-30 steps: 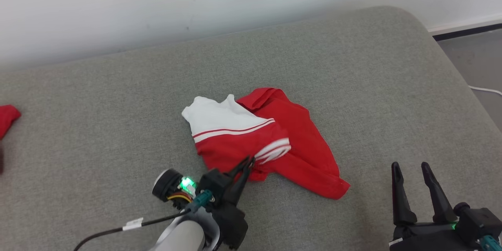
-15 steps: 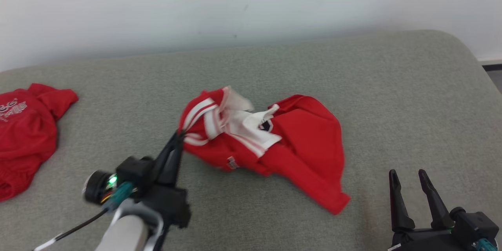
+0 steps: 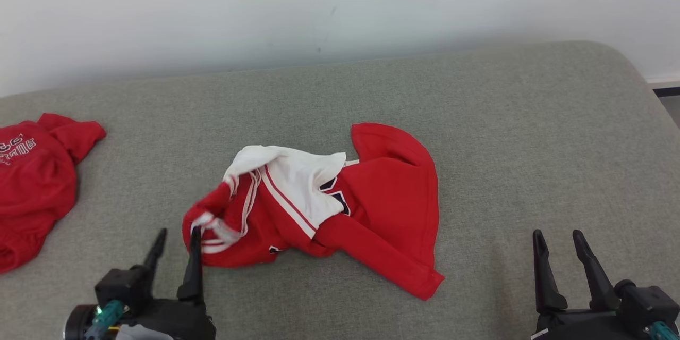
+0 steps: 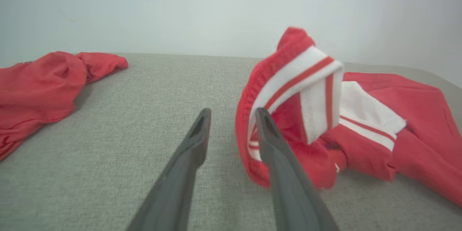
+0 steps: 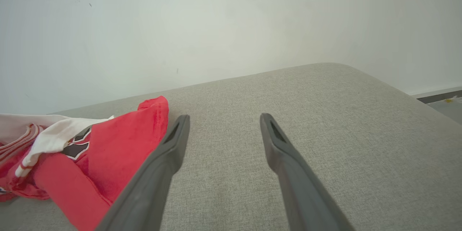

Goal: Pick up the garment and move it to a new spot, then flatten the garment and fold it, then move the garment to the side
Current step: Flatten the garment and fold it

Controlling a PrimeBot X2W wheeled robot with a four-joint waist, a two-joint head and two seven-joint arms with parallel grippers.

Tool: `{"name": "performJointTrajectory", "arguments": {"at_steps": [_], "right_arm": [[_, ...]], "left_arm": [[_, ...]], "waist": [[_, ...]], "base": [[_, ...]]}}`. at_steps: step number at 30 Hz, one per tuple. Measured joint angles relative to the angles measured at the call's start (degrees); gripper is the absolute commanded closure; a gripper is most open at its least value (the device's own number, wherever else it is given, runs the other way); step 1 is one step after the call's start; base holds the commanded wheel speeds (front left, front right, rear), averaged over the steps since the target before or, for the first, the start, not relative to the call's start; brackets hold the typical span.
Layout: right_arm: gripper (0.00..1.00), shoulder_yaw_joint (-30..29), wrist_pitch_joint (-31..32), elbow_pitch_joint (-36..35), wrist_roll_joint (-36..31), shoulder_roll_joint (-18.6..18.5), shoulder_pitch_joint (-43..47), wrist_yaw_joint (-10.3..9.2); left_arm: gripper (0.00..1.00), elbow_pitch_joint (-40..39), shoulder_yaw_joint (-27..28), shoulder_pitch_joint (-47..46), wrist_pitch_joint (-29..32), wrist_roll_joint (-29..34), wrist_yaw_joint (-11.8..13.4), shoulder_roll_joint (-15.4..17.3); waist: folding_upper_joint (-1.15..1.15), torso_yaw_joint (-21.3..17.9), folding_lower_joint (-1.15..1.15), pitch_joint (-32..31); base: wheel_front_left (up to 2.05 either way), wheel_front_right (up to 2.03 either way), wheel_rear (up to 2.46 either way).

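1. a grey padded surface (image 3: 504,133) of woven cloth spans the scene from left to right, and its far right corner is rounded.
2. a pale wall (image 3: 319,0) rises right behind the far edge of the surface.
3. small dark marks (image 3: 333,10) dot the wall near its middle; they may be scuffs or specks, the view is too poor to tell.
4. a crumpled red top (image 3: 32,180) lies on the surface at the far left, cut off by the edge of the head view. it bears white lettering, too small to read.
5. a dark skirting strip (image 3: 668,91) runs along the foot of the wall at the far right, past the rounded corner.
6. a patch of grey floor (image 5: 445,107) lies beside that strip.
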Motion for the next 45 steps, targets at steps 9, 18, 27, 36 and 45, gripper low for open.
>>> {"name": "performJointTrajectory", "arguments": {"at_steps": [9, 18, 27, 36, 45], "right_arm": [[0.0, -0.63, 0.0, -0.04, 0.0, 0.4, 0.59, 0.0], [0.0, 0.05, 0.01, 0.49, 0.04, 0.42, 1.32, 0.0], [0.0, 0.62, 0.0, 1.31, 0.42, 0.2, 2.04, 0.0], [0.0, 0.69, 0.0, 2.11, 0.81, 0.0, 2.22, 0.0], [0.0, 1.4, 0.0, 2.37, 0.9, 0.14, 1.32, 0.0]], "left_arm": [[0.0, -12.93, 9.04, 5.0, -0.01, 6.84, 0.68, -1.9], [0.0, -20.01, 12.46, 12.54, -0.01, 12.26, -1.08, -4.33], [0.0, -18.72, 11.99, 16.83, -0.01, 15.52, -2.66, -6.01], [0.0, -16.13, 12.6, 17.47, -0.01, 16.24, -4.08, -6.57], [0.0, -14.18, 10.55, 10.21, -0.01, 17.26, -5.3, -6.78]], "waist": [[0.0, 1.72, 0.0, -1.15], [0.0, 3.91, 0.0, -3.25], [0.0, 4.59, 0.0, -4.28], [0.0, 4.43, 0.0, -4.48], [0.0, 3.66, 0.01, -2.84]], "base": [[0.0, 0.0, 0.0], [0.0, 0.0, 0.0], [0.0, 0.0, 0.0], [0.0, 0.0, 0.0], [0.0, 0.0, 0.0]]}}
